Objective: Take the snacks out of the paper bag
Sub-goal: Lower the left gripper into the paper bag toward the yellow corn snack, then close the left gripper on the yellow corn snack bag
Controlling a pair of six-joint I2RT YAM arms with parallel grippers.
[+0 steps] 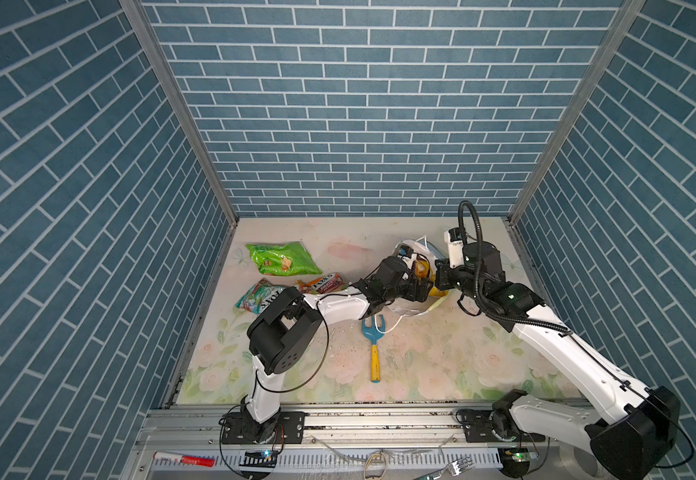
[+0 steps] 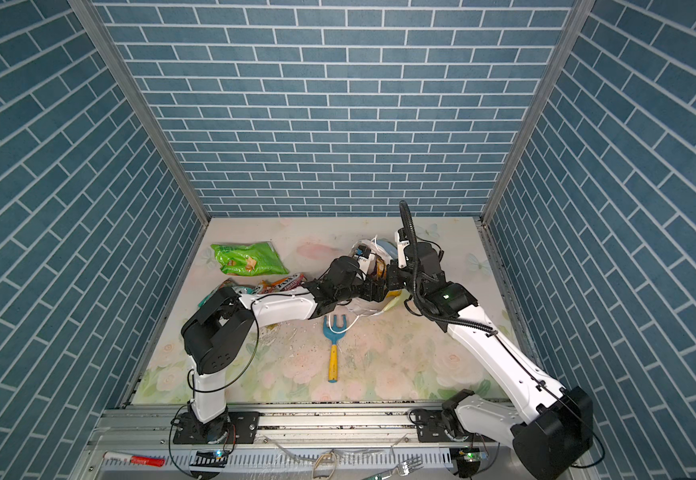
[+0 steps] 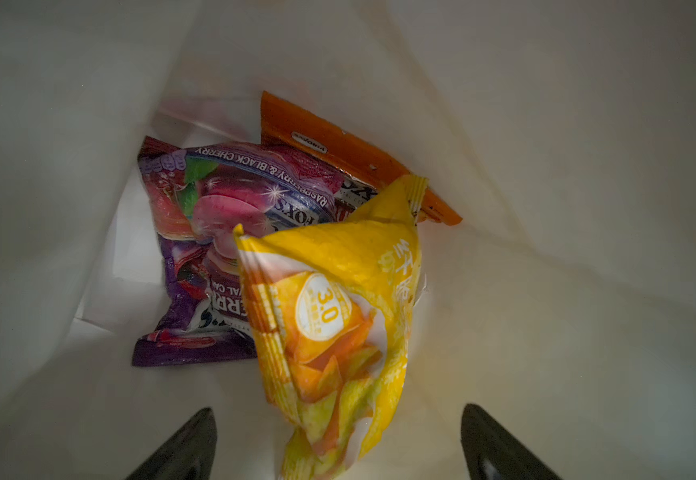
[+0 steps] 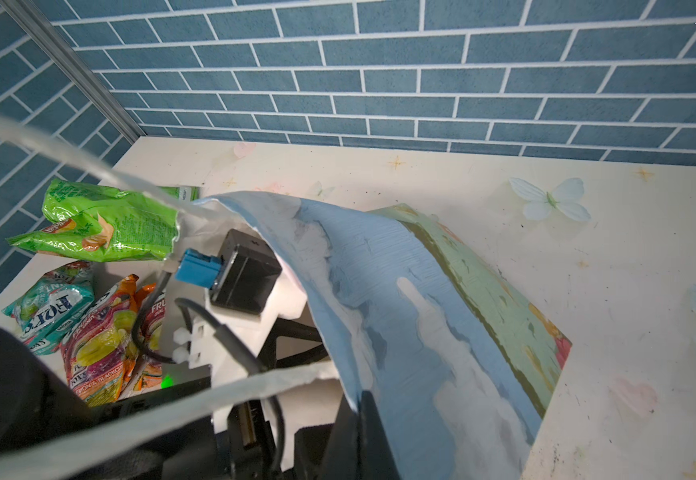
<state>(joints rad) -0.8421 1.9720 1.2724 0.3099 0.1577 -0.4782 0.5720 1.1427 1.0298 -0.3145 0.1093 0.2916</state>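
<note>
- Glossy white shells on the left arm (image 1: 338,309), with chunky black housings at every joint.
- Big boxy black elbow housing (image 1: 284,332), small round holes dotted across its face.
- Thin black cable (image 1: 328,345) looping loose off that elbow.
- Over to the right arm (image 1: 545,336): same white shells, same black joints.
- Ribbed black hose (image 1: 480,266) arching high, then clipped along the white link.
- Tiny green light (image 1: 511,297) glowing on a black joint.
- Close up now: square black camera block (image 4: 246,270) on a white bracket, bright blue plug (image 4: 198,272) in its side.
- Left gripper (image 3: 338,409): black fingers (image 3: 188,449), tapering to points.
- Black base plate (image 1: 292,426), silver screws at the corners.
</note>
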